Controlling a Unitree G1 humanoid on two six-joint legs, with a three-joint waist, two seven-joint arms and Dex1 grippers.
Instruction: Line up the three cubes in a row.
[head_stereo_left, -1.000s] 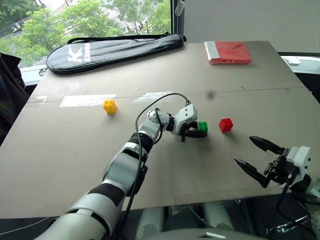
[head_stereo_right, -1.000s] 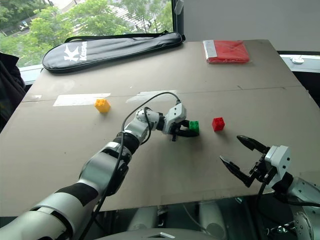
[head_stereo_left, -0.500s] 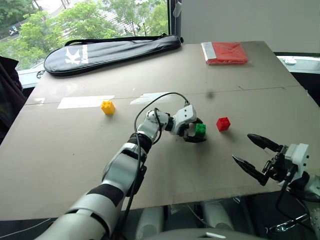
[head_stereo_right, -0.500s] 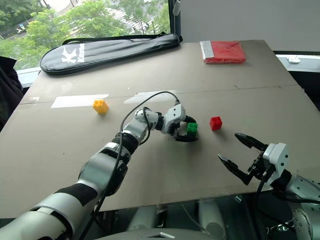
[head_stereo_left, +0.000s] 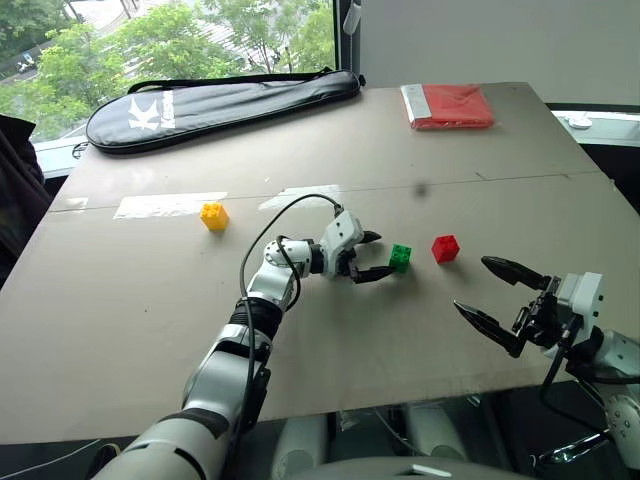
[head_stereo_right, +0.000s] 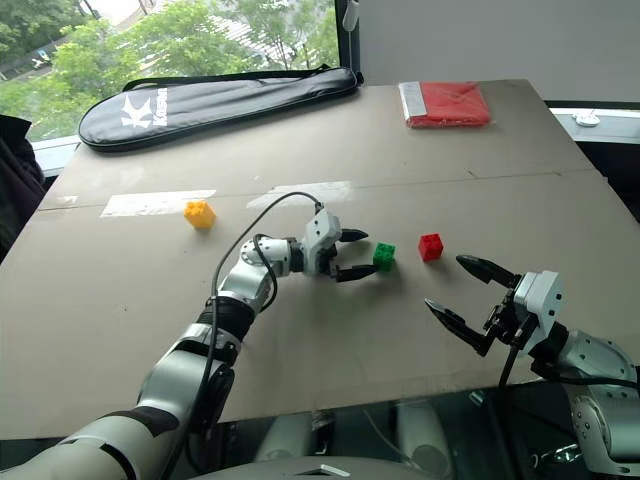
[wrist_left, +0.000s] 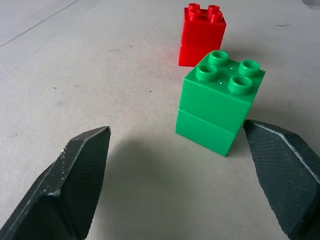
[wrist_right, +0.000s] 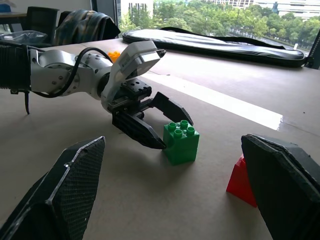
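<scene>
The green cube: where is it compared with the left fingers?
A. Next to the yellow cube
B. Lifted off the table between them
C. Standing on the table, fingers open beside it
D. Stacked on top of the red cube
C: the green cube stands on the table, and the left gripper has its fingers spread apart, not closed on it.

A big brown table (head_stereo_left: 120, 320) fills the scene. A long dark bag (head_stereo_left: 225, 100) with white letters lies at the far left. A flat red packet (head_stereo_left: 450, 105) lies at the far right. A strip of clear tape (head_stereo_left: 168, 205) is stuck on the left side. Green trees (head_stereo_left: 180, 35) show through the window.
</scene>
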